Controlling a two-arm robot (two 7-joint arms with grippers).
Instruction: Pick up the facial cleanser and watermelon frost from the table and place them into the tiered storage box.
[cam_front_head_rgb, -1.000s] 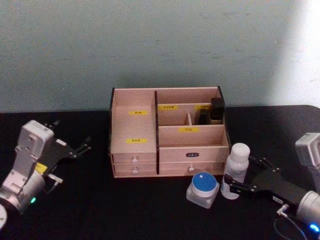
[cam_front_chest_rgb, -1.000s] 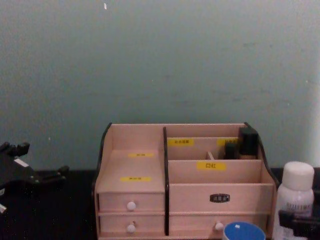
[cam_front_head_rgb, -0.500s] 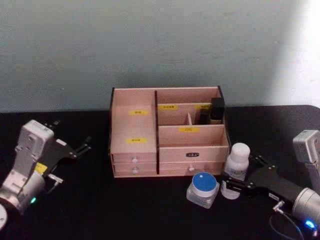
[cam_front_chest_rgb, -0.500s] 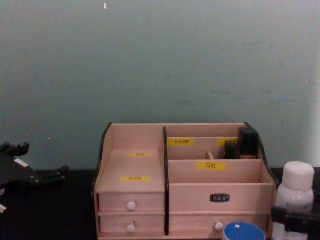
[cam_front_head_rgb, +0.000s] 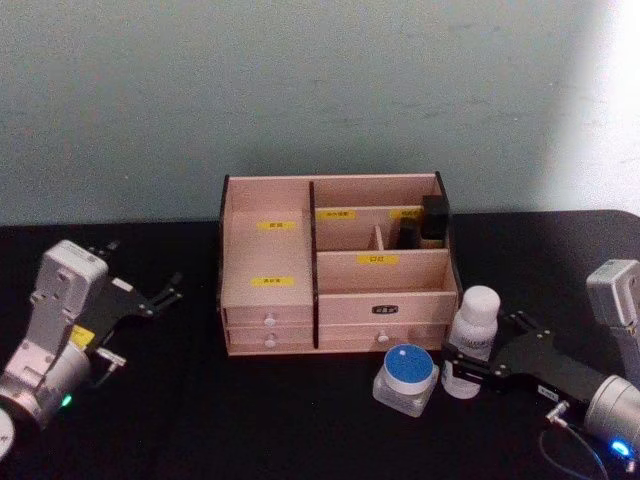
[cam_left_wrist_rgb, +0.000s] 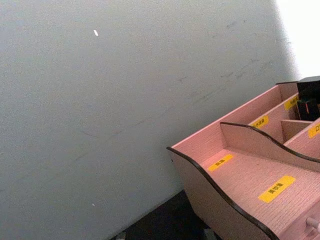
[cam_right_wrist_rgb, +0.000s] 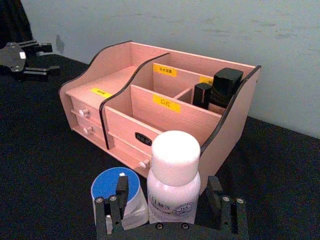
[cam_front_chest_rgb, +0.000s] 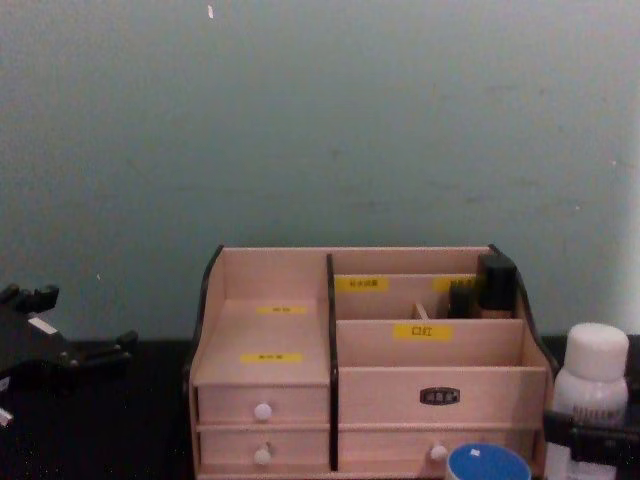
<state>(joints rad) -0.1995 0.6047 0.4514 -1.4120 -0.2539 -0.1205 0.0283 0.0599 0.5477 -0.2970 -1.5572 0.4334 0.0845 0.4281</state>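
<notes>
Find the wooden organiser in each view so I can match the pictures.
Head view: wooden organiser at centre, seen from above and in front.
Chest view: lower centre, drawers facing the camera.
Left wrist view: seen close from its stepped left end, cut by the frame edge.
Right wrist view: just behind the white bottle, right front corner nearest.
Shared landmark: the dark bottles in its back right compartment.

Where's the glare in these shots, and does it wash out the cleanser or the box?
Head view: the wall is blown out at upper right; the facial cleanser, inside the open right hand, is evenly lit. Left wrist view: similar glare on the wall, off the tiered storage box.
</notes>
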